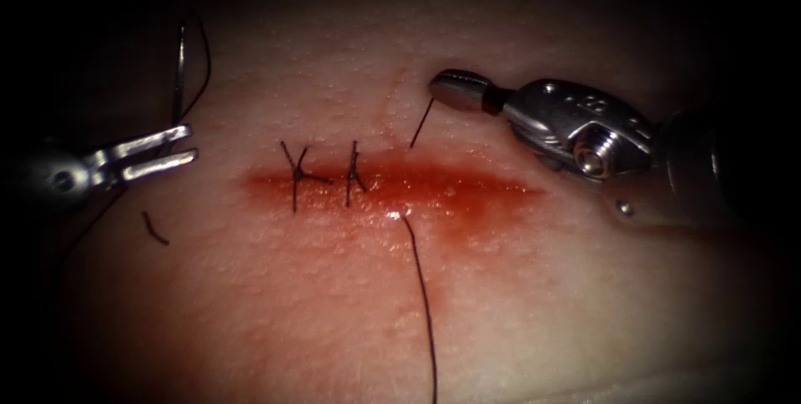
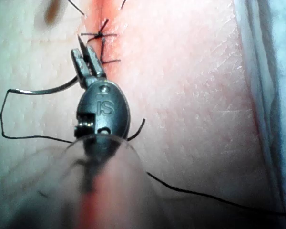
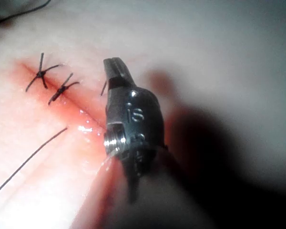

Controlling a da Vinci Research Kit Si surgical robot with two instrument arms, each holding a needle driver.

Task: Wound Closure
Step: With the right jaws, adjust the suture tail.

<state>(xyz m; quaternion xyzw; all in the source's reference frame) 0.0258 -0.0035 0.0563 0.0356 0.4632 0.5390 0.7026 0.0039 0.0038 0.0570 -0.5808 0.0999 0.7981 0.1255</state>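
Right claw (image 1: pixel 442 87) pinches the short thread end (image 1: pixel 421 124) above the cut (image 1: pixel 392 187). Left claw (image 1: pixel 179 143) grips the needle (image 1: pixel 178 70) near one end, clear of the tissue (image 1: pixel 334 304). Knot tying judged pending, requiring controlled tension.

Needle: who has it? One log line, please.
left tool: holds needle, out of tissue | right tool: holds thread | cut: two knots

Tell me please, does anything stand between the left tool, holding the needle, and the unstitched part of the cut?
Yes. Two tied black thread stitches cross the red cut between them. The left tool grips the curved steel needle near one end, outside the tissue; the right tool holds the short thread end.
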